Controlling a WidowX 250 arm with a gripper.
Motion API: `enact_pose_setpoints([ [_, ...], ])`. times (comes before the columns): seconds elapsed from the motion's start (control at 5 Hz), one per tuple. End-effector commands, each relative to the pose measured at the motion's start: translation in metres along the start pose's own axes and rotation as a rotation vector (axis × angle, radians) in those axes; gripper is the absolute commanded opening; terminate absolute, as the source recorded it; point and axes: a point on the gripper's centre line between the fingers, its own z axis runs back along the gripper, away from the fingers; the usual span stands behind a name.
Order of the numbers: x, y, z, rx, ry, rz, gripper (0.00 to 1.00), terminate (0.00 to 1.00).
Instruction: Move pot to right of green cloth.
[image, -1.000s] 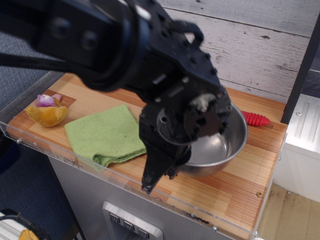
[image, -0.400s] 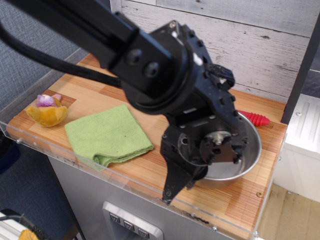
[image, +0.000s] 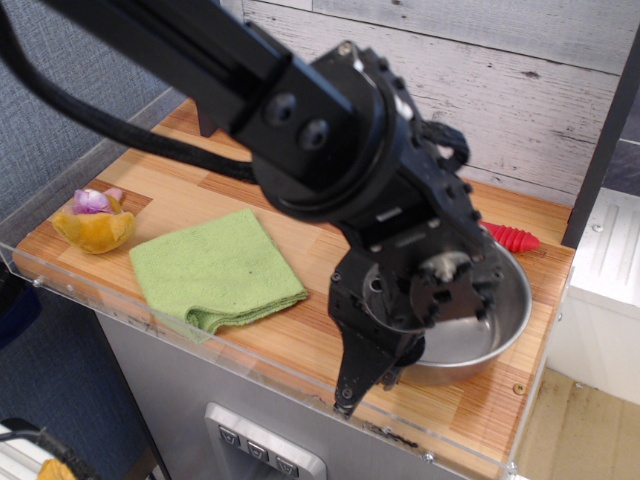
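Whitewashed planks back a wooden worktop. The pot is seen at the worktop's right, well apart from the cloth and to its right. The fingers are set at the pot's near-left rim; whether they are pinching it cannot be told. The pot is judged rigid, light and slippery; the thin rim is judged the best hold, its wall being too smooth and broad.

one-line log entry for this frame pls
phase: placing | gripper: at near rim of pot, grip state unclear | pot: on table, right of green cloth, apart | toy: far left
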Motion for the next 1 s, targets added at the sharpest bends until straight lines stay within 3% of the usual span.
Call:
enact_pose_setpoints([
  [0.0, 0.005, 0.001, 0.009, 0.003, 0.026, 0.033, 1.0, 0.0],
  [0.4, 0.012, -0.002, 0.016, -0.011, 0.026, 0.035, 1.0, 0.0],
  [0.8, 0.039, -0.009, 0.047, -0.074, 0.009, 0.051, 1.0, 0.0],
])
